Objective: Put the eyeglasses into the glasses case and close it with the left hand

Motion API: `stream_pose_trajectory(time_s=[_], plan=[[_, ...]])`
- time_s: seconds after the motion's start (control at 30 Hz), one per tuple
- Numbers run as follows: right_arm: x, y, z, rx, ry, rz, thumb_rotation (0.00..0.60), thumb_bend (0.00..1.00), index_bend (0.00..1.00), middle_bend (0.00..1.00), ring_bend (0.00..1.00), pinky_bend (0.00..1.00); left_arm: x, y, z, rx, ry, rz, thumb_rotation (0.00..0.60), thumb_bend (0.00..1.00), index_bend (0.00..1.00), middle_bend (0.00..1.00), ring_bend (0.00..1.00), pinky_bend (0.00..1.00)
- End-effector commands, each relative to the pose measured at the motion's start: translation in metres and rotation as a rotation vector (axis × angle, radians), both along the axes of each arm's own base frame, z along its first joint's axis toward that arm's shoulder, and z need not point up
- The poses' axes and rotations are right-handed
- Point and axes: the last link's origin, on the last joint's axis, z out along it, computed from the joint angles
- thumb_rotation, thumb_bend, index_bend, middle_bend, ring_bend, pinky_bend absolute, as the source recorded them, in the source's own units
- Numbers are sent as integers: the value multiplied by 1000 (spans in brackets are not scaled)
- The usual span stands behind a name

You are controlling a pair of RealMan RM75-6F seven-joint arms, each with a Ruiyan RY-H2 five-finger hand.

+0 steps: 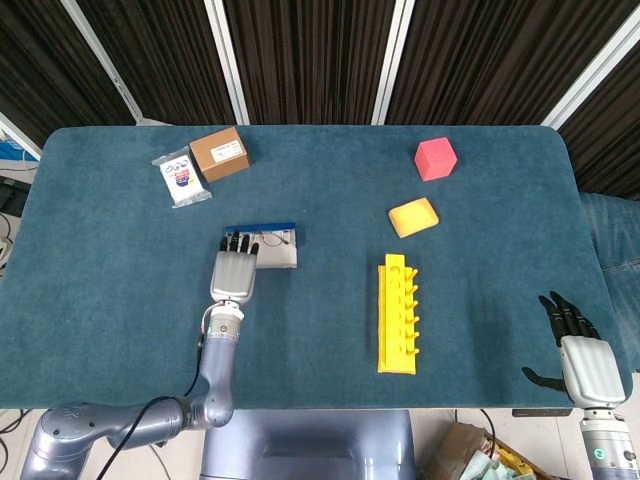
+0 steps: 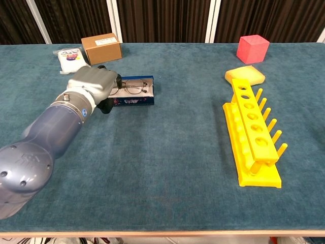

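The left arm (image 2: pixel 45 132) reaches forward from the near left corner of the counter (image 2: pixel 167 168), forearm low over it. Its left hand (image 1: pixel 233 272) lies palm down at the left end of the case (image 2: pixel 133 96), dark fingers (image 1: pixel 238 241) together and pointing away from the robot, over the case's left part; whether they grip cannot be told. The right hand (image 1: pixel 580 352) hangs off the counter's near right corner, palm down, holding nothing, fingers extended and apart, thumb out to the left.
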Motion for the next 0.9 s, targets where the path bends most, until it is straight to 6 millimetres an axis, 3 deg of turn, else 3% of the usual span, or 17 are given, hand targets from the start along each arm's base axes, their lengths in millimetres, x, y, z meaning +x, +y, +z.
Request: stream_pose_trajectory(time_s=[0.03,0.37,0.9], plan=[[0,0,0,-2,-1,-1,600,185,0,1,88,187,2,7,1,14,3,1,600,518,284,156,40,158],[0,-1,0,-2,-2,-7,600,185,0,7,88,187,-1,7,-6,-18,-52,16,600,469,330,157,40,156],[-1,-1,0,5,-6,-16,600,185,0,9,88,187,-3,-1,-1,-37,-80,9,600,440,348,157,40,155]])
